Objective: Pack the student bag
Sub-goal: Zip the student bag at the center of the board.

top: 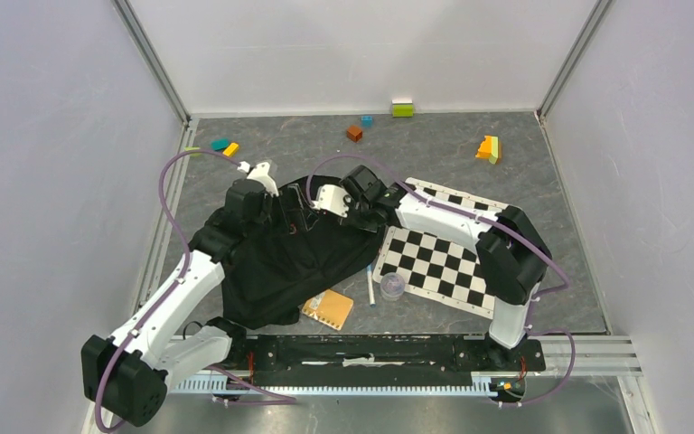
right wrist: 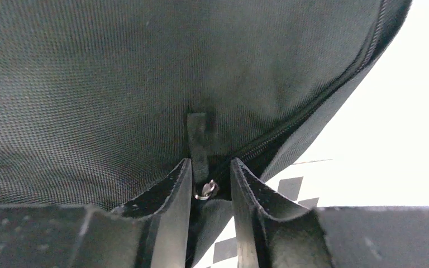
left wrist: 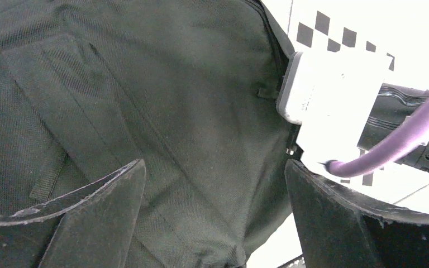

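Student bag (top: 298, 262) lies slumped by the near edge of the table (top: 560, 181), left of centre. Right gripper (right wrist: 209, 162) brackets the zipper pull (right wrist: 205, 190) narrowly; whether it pinches cannot be told, so the pull may slip. Left gripper (left wrist: 213, 163) gapes empty above, leaving fabric free to drag. The bag's interior is hidden.

Black student bag (top: 280, 262), black-and-white checkered board (top: 443, 260)
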Robot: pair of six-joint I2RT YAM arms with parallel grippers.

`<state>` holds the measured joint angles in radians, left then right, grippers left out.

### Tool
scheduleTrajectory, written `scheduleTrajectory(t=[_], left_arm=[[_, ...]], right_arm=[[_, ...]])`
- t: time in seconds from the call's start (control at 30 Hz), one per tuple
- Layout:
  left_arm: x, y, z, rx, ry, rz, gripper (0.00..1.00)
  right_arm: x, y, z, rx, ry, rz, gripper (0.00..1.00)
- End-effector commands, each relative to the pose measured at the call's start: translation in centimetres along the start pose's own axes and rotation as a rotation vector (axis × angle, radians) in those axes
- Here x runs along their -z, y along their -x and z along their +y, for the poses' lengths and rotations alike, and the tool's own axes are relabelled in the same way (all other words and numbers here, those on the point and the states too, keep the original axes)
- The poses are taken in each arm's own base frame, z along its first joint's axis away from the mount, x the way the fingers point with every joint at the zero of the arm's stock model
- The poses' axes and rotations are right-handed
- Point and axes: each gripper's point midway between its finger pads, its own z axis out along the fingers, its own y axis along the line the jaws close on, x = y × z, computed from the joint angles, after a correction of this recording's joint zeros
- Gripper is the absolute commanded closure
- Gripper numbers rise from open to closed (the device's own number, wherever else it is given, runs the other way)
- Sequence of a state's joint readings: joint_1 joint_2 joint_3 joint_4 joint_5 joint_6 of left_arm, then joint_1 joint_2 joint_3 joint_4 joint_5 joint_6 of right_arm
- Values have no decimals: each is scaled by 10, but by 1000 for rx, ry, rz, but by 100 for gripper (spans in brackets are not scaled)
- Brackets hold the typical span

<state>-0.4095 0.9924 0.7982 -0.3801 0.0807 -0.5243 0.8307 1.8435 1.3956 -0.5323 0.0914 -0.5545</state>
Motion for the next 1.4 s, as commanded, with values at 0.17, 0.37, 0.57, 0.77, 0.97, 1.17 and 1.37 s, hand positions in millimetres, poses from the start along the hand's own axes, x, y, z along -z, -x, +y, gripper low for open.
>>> scheduleTrajectory(t=[0.17, 0.37, 0.57, 0.77, 0.97, 1.17, 1.37], left_arm=[[-3, 20, -9, 9, -28, -51, 0], [-14, 18, -21, 13, -77, -24, 0], [-31, 20, -53, -11, -137, 10, 0], [-60, 19, -95, -27, -205, 59, 0], [-94, 6, -120, -65, -227, 134, 0], [-121, -18, -115, -130, -140, 246, 0], [-128, -40, -111, -151, -116, 323, 15]], right_arm=[[21, 8, 5, -44, -80, -126, 100], [58, 20, -12, -187, -222, -316, 100], [75, 18, -4, -252, -211, -431, 100], [74, 7, 14, -268, -159, -450, 100], [84, 7, 21, -353, -158, -540, 100], [87, 2, 32, -389, -141, -594, 100], [86, 0, 34, -392, -143, -603, 100]])
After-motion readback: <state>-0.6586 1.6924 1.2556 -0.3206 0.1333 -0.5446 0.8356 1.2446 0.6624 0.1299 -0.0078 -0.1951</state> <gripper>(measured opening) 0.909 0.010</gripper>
